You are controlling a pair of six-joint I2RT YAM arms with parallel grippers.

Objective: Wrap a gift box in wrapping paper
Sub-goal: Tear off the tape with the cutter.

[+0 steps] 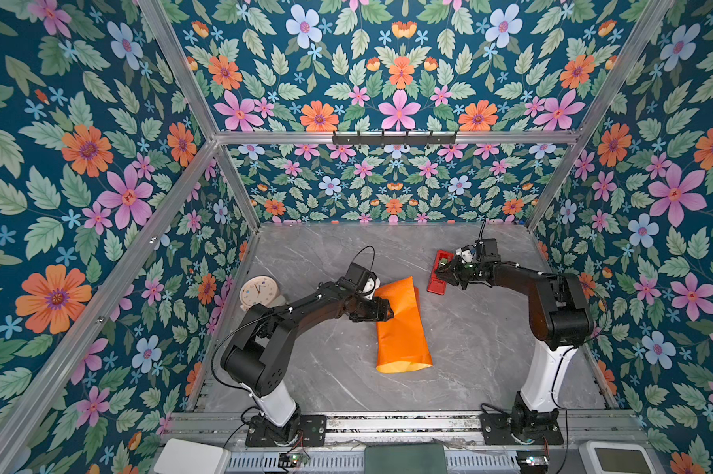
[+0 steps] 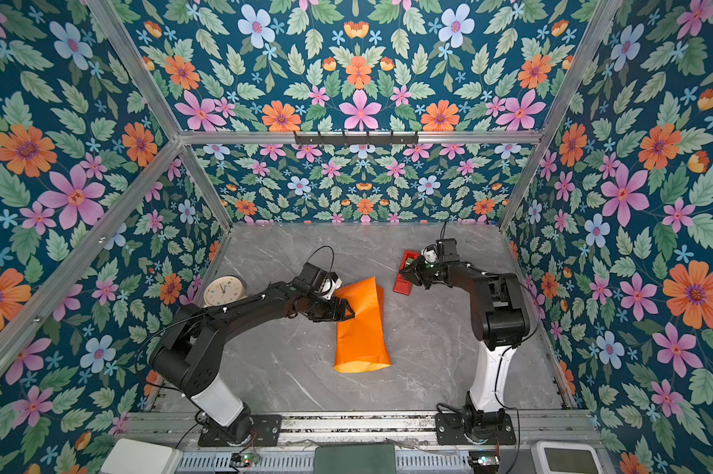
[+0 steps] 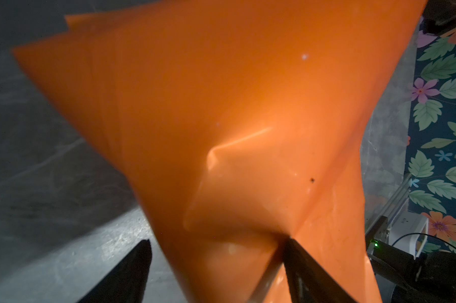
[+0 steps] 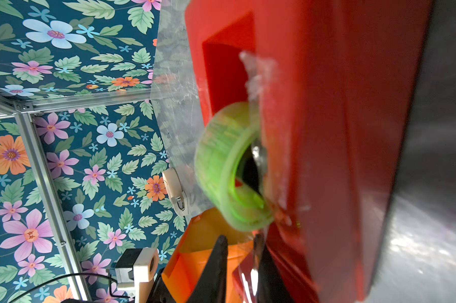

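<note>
Paper [image 1: 402, 332]: orange, folded over into a long flat sleeve, lying on table [image 1: 490, 349], near dispenser [image 1: 436, 283] but not touching it, on its side toward the left arm. Box: not in sight, most likely hidden inside the sleeve. Small bump under the shiny paper in the left wrist view, maybe a corner, hard to tell.

Left gripper [image 3: 216, 240]: wide open, holding nothing, one finger [image 3: 308, 270] poking down into the fold, the other just beside the sleeve.

Right gripper [image 4: 240, 237]: right at dispenser, close to the green roll [image 4: 227, 168], jaws almost together, with a thin clear strip of tape between. Pinched or not: cannot tell.

Looks like the tape-fetching step, with the fold pinned down by the left finger.

What could go wrong:
- Fold popping open, from the finger sliding off the slick paper or lifting too soon.
- Paper dented or torn, from too hard a poke.
- Tape end missed, from jaws closing beside the strip and not on it.
- Whole dispenser dragged along, from a pull on the tape with nothing holding the red body down.
- Tape curling up or sticking to a finger on the way over to the paper.
</note>
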